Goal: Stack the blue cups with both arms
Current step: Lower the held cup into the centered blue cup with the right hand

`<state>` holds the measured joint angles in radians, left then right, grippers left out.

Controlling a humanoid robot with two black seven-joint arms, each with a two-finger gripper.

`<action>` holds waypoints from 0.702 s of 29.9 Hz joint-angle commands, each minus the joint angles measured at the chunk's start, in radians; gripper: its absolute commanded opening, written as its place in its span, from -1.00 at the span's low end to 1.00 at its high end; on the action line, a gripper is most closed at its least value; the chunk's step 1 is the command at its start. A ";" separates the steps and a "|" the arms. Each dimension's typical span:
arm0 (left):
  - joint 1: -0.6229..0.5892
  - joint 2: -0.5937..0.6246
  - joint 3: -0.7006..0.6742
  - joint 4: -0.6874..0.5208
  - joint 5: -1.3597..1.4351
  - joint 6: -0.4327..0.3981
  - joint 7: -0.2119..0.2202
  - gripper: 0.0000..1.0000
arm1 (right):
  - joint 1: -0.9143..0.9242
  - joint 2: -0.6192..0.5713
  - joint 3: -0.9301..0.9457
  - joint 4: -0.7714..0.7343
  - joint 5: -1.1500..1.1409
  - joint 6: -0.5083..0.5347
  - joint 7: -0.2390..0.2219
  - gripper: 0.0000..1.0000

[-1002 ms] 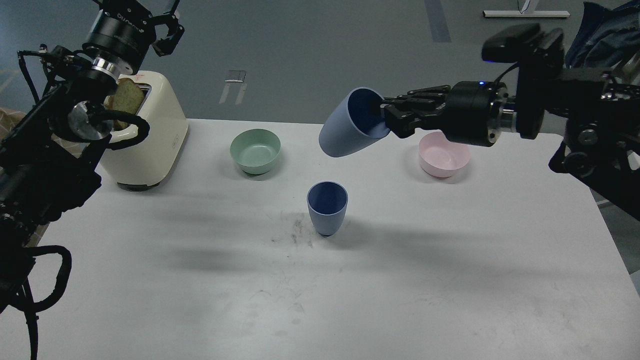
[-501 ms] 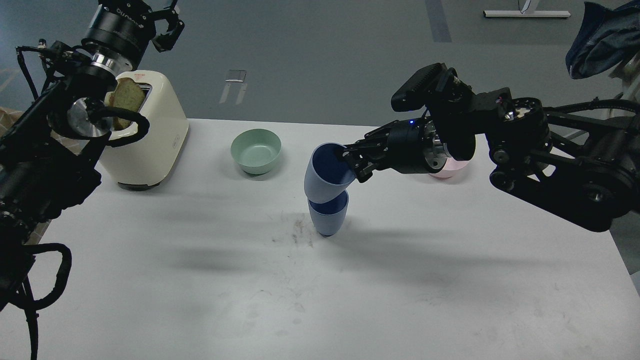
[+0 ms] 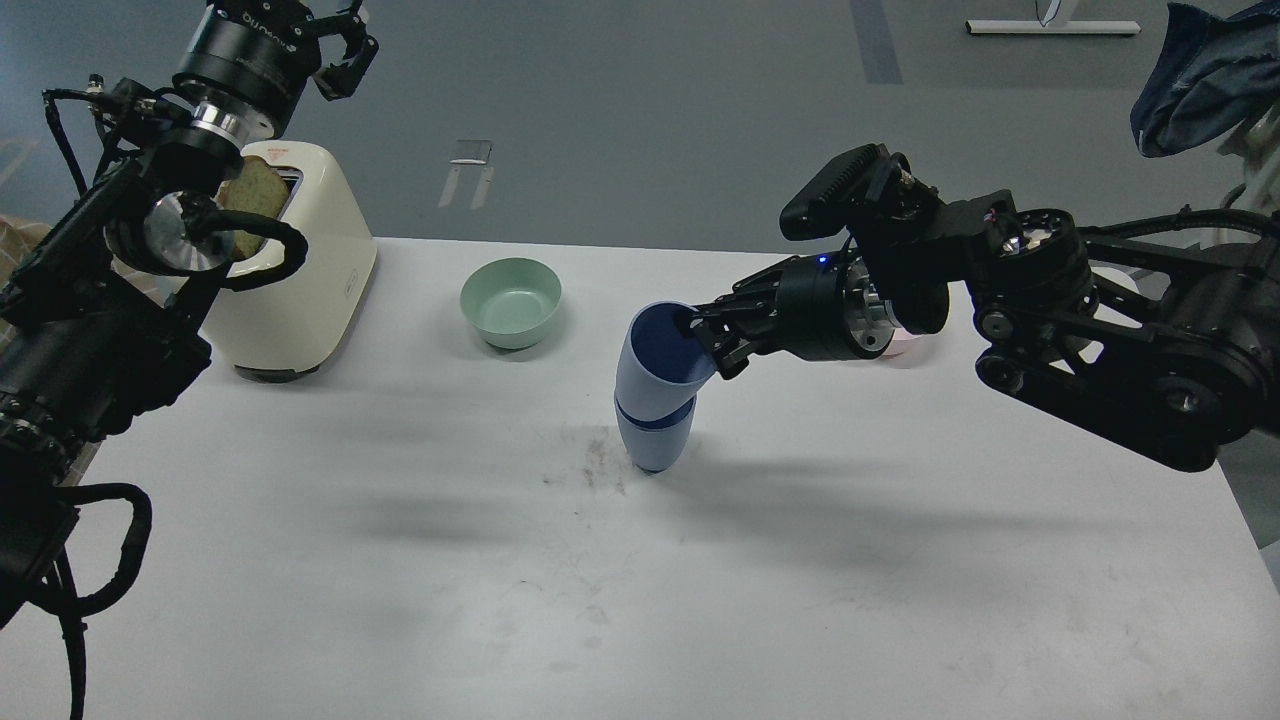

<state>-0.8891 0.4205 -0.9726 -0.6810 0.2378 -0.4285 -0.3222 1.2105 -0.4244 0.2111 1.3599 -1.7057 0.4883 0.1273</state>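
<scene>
Two periwinkle-blue cups stand at the table's middle. The lower cup (image 3: pixel 655 440) is upright on the table. The upper cup (image 3: pixel 655 365) sits partly inside it, tilted a little to the right. My right gripper (image 3: pixel 700 335) reaches in from the right and is shut on the upper cup's right rim, one finger inside the cup. My left gripper (image 3: pixel 335 45) is raised high at the top left above the toaster, far from the cups; its fingers look spread and empty.
A cream toaster (image 3: pixel 300 270) with a slice of bread stands at the back left. A mint-green bowl (image 3: pixel 510 300) sits behind the cups. A pink bowl (image 3: pixel 905 348) is mostly hidden behind my right arm. Scuff marks (image 3: pixel 590 465) lie left of the cups.
My right gripper has lowered the held cup from above the table down into the standing cup and pushed it deeper. The left arm has barely moved.
</scene>
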 commanded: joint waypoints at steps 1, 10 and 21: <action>0.001 0.000 0.000 0.000 0.000 0.001 0.000 0.95 | -0.005 0.007 0.002 -0.016 -0.003 0.000 -0.001 -1.00; -0.001 0.001 0.000 0.000 0.000 -0.001 0.000 0.95 | -0.003 0.038 0.002 -0.074 -0.006 0.000 0.000 -1.00; -0.016 0.006 0.028 0.000 0.000 -0.004 0.000 0.95 | -0.012 0.039 0.004 -0.073 -0.006 0.000 0.000 -1.00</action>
<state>-0.9039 0.4263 -0.9495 -0.6811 0.2378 -0.4326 -0.3223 1.1994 -0.3866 0.2135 1.2869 -1.7106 0.4889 0.1274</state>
